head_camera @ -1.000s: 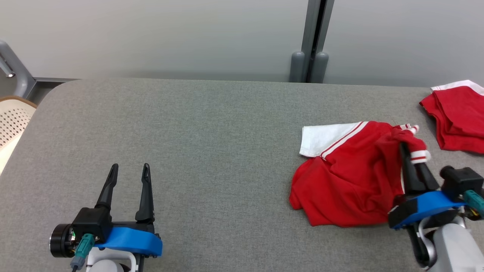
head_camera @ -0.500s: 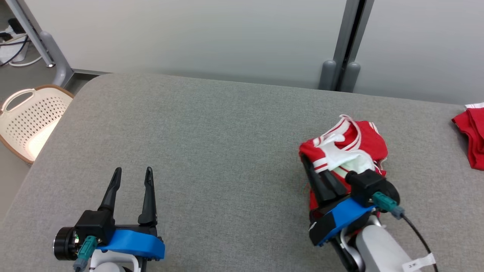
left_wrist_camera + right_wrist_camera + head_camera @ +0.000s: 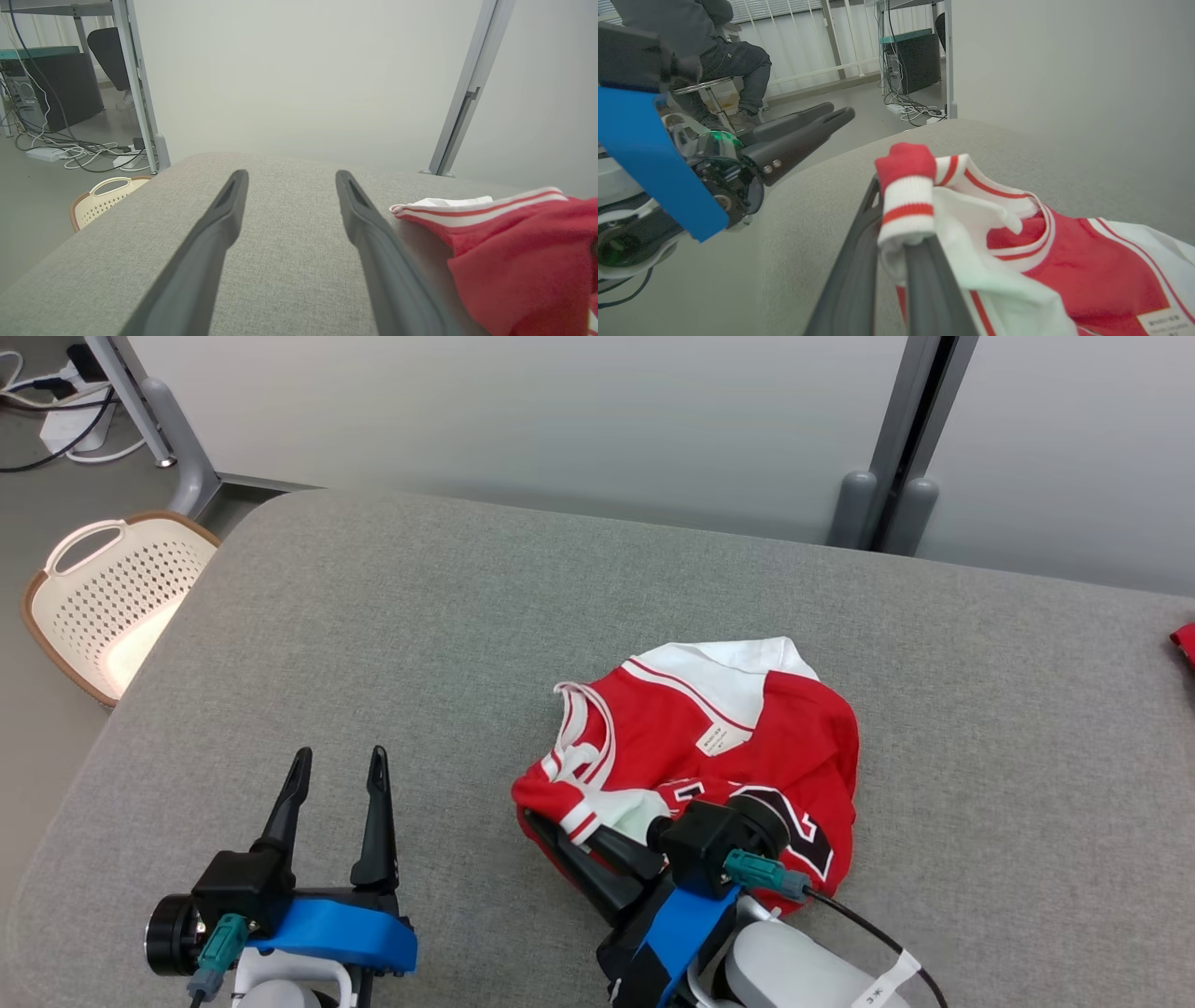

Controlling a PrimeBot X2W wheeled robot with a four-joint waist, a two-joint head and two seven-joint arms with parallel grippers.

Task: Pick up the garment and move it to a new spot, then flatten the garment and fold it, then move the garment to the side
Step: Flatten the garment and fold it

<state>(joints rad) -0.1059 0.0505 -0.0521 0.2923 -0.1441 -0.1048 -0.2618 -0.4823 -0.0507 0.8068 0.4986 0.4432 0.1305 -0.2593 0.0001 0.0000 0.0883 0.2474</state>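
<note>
— What do we have on the grey table (image 3: pixel 467 644)?
— We see the red-and-white garment (image 3: pixel 747 728) crumpled near its middle.
— And our right gripper (image 3: pixel 563 823)?
— Its fingers are clamped on a striped cuff at the garment's near-left edge. Our left gripper (image 3: pixel 340 756) hovers well apart, fingers spread, holding nothing.

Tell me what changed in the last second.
The right gripper, shut on the garment by its striped trim, has carried it to the robot's left across the table, away from the other red garment and closer to the left gripper. The head camera also turned. Grip unchanged; the left gripper stayed open and empty.
</note>
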